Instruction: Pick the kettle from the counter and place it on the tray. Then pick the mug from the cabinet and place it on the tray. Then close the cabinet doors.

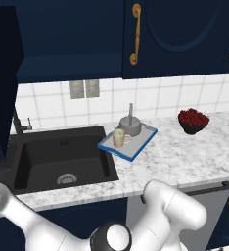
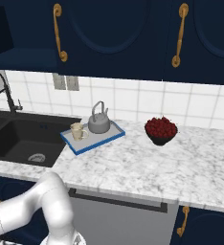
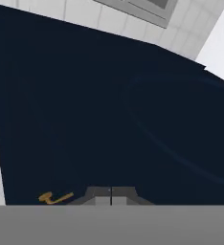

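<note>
Already the kettle (image 2: 99, 122) and the mug (image 2: 77, 130) stand side by side on the tray (image 2: 97, 141), on the bench (image 2: 147, 162). What looks left is the cabinet doors (image 3: 109, 119): the hand (image 3: 111, 196), fingers pressed together and empty, faces a navy panel close up.
</note>
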